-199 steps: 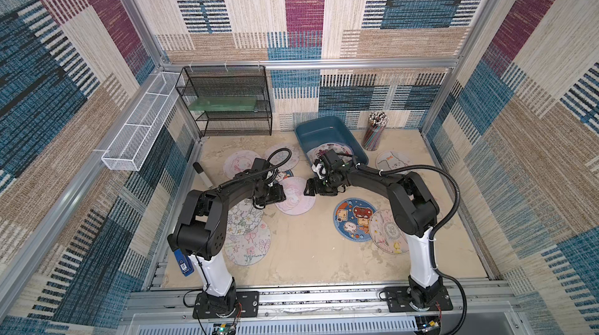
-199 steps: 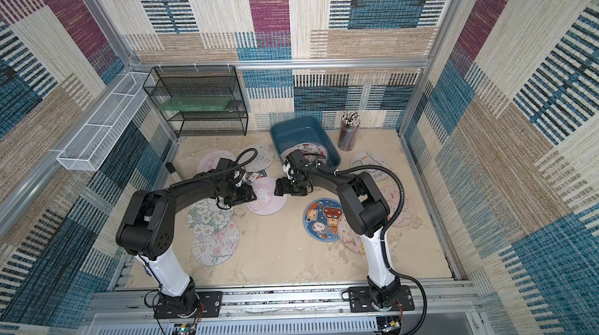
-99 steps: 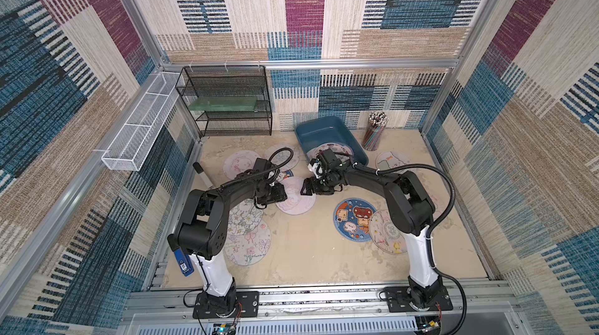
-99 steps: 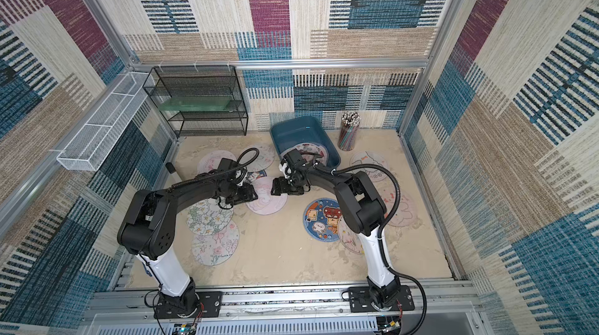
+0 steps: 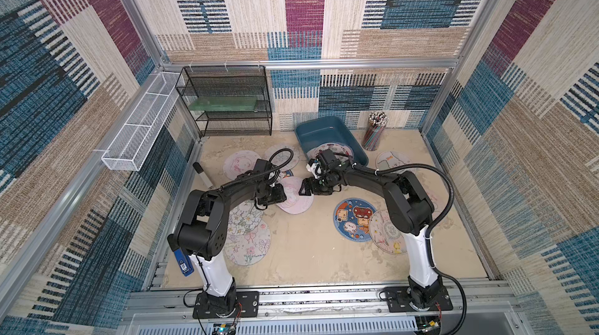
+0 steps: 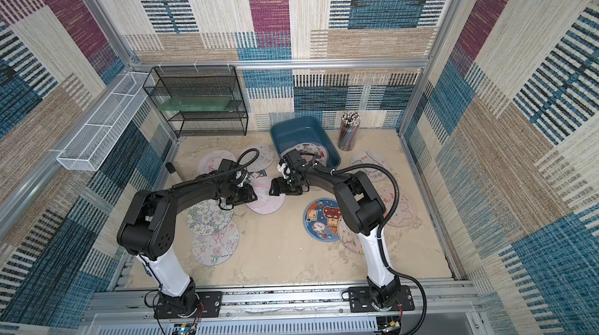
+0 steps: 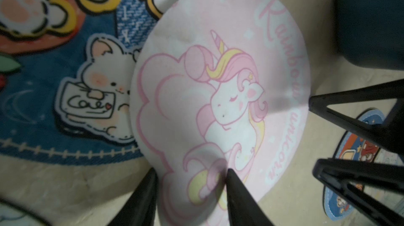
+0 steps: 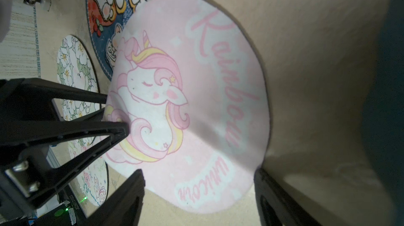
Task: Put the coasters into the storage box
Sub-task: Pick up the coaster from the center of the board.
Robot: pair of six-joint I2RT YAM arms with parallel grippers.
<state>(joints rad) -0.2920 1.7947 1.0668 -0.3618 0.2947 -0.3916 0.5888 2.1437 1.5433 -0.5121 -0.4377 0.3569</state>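
Note:
The pink unicorn coaster [image 5: 296, 202] [image 7: 218, 82] [image 8: 196, 104] lies mid-floor, overlapping a dark blue cartoon coaster [image 7: 43, 109]. My left gripper [image 5: 284, 194] [image 7: 190, 170] is open and straddles the pink coaster's rim. One fingertip [image 7: 228, 173] rests on the print and the other sits at the edge, with the rim bowed up between them. My right gripper [image 5: 303, 189] [image 8: 199, 173] stands open over the opposite rim, gripping nothing. The teal storage box [image 5: 311, 129] [image 6: 285, 129] sits at the back with a coaster [image 5: 334, 150] inside. Several more coasters lie around.
Floral coasters [image 5: 244, 220] [image 5: 251, 247] lie under my left arm. A dark blue one [image 5: 353, 220] and pale ones lie by my right arm. A pencil cup [image 5: 374, 132] stands beside the box. A black mesh rack [image 5: 227, 100] and white wire tray [image 5: 139, 129] line the back left.
My left gripper's jaws have drawn closer together on the pink coaster's rim. Both arms have hardly shifted.

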